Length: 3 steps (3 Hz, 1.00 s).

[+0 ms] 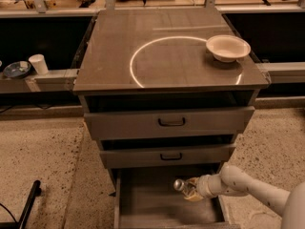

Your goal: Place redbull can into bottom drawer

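Part of the white arm (pixel 252 190) runs off the right edge. Most of the can (pixel 179 184) is hidden by the gripper (pixel 190 191), which is closed on it. Only its round, shiny silver end pokes out to the left. Both hang over the open bottom drawer (pixel 147 206), a deep grey-brown box with a flat floor and its near end cut off. A round white bowl (pixel 228 46) sits far right on the smooth cabinet top (pixel 157 37).
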Each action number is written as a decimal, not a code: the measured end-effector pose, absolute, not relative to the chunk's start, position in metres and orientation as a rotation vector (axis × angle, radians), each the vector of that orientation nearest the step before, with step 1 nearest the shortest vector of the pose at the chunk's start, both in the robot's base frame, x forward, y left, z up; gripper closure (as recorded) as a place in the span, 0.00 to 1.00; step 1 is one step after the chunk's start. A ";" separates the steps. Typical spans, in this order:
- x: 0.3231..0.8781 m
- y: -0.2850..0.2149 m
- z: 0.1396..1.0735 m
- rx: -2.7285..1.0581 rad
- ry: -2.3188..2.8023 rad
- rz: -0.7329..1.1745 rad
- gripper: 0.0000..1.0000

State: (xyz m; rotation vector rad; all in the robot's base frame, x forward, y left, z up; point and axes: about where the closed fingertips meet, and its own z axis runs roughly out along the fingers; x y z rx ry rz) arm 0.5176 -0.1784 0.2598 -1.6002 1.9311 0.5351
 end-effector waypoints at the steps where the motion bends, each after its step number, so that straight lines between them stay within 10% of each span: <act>1: 0.512 -0.160 0.210 -1.632 1.919 0.617 1.00; 3: 0.511 -0.137 0.179 -1.697 1.946 0.644 1.00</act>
